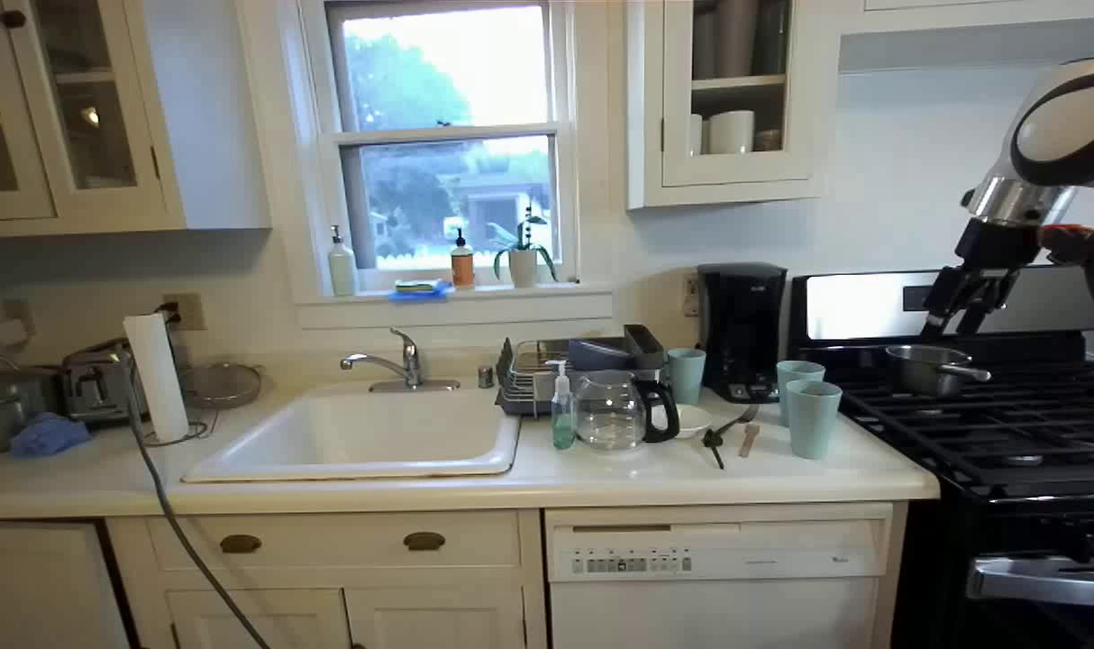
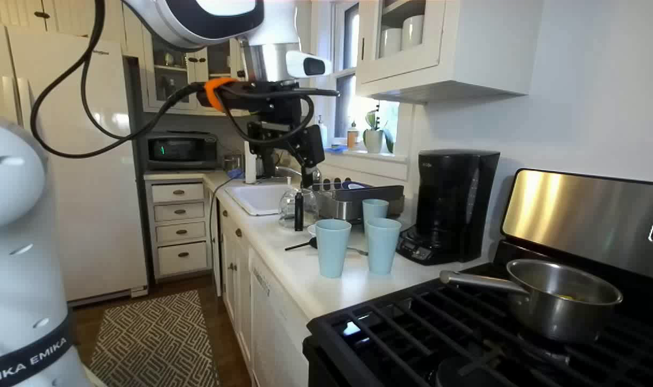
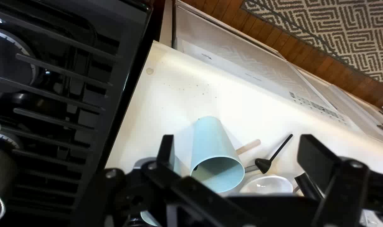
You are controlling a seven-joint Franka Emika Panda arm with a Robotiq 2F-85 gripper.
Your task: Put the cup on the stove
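Observation:
Several pale mint-green cups stand upright on the counter. The front one (image 1: 815, 419) is beside the stove, with another cup (image 1: 795, 371) close behind it and a third (image 1: 687, 374) by the dish rack. The front cup also shows in an exterior view (image 2: 333, 250) and in the wrist view (image 3: 210, 142). The black stove (image 1: 1007, 433) stands beside the counter, its grates showing in the wrist view (image 3: 59, 116). My gripper (image 3: 237, 143) is open and empty, up in the air. In the wrist view the front cup appears between its fingers, farther away and untouched; another cup is partly hidden behind a finger.
A steel saucepan (image 2: 563, 306) sits on the stove grates, its handle towards the front of the stove. A black coffee maker (image 1: 741, 329) stands behind the cups. A glass jug (image 1: 610, 410), a small white bowl (image 3: 267, 184) and a black scoop (image 3: 263, 164) lie around them.

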